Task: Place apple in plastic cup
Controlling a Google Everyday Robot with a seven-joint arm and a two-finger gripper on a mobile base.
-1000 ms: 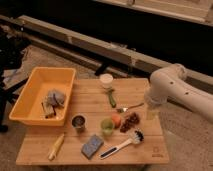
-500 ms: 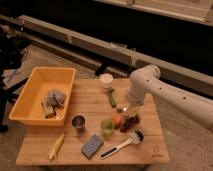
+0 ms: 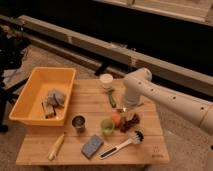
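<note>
Since the apple point(image 3: 116, 119) sits between the green plastic cup point(image 3: 106, 125) and grape cluster point(image 3: 131, 122), the gripper point(image 3: 128, 105) poised near it, whether open I cannot tell, may topple the cup.

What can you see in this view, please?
table: one, wooden, centre
bin: one, yellow, left, holding grey items
white cup: one, white, back
vegetable: one, dark green, before white cup
metal cup: one, dark, beside bin
plastic cup: one, light green, by metal cup
apple: one, orange-red, beside plastic cup
grapes: one cluster, red-brown, right of apple
brush: one, white-handled, front
sponge: one, blue, front
yellow item: one, yellow, front left
arm: one, white, from right
claw: one, pale, over table behind apple
</note>
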